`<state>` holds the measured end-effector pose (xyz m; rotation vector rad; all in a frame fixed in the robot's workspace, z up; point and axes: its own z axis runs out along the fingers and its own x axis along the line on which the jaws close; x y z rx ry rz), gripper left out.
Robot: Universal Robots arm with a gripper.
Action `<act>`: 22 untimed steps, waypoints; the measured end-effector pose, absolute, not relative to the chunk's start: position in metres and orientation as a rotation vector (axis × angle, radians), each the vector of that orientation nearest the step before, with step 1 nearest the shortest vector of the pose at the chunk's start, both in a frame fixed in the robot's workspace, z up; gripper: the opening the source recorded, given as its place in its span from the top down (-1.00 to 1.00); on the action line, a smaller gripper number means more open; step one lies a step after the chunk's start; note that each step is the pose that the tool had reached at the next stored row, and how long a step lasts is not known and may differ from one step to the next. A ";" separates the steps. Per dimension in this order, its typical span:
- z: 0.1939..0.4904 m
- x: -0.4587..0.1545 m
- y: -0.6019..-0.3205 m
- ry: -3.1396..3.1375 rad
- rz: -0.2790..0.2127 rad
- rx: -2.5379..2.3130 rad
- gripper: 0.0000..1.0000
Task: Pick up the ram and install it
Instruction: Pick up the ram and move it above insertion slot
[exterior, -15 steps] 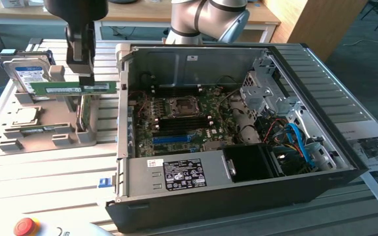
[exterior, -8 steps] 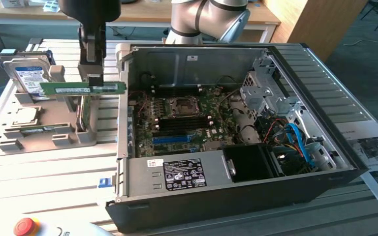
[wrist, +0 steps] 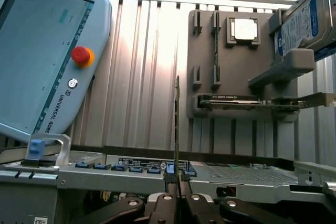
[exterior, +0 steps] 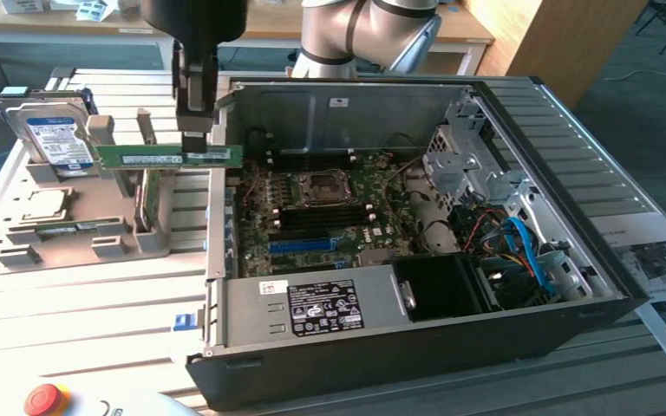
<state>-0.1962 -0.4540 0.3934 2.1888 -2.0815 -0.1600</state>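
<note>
one ram point(exterior: 148, 158) sits clenched in our gripper point(exterior: 198, 143). we hold it level over the wall of the case point(exterior: 426, 355) on the exterior view's left.

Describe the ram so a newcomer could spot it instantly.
Find the open computer case; at its side on the exterior view's left hangs the hand. The ram is the long narrow green stick it grips, level in mid-air, unlike the green card standing in the grey holder.

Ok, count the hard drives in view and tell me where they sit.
1. The hard drive stands upright in the grey holder at the exterior view's left, outside the computer case. More could be hidden in the case's drive bays.
</note>
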 end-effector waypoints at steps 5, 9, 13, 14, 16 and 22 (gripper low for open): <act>0.393 -0.181 -0.456 -2.077 -0.170 2.184 0.76; 0.393 -0.169 -0.457 -2.073 -0.178 2.180 0.76; 0.393 -0.158 -0.458 -2.069 -0.185 2.176 0.76; 0.393 -0.155 -0.458 -2.068 -0.187 2.175 0.76; 0.393 -0.151 -0.458 -2.067 -0.189 2.174 0.76; 0.393 -0.148 -0.455 -2.066 -0.180 2.176 0.76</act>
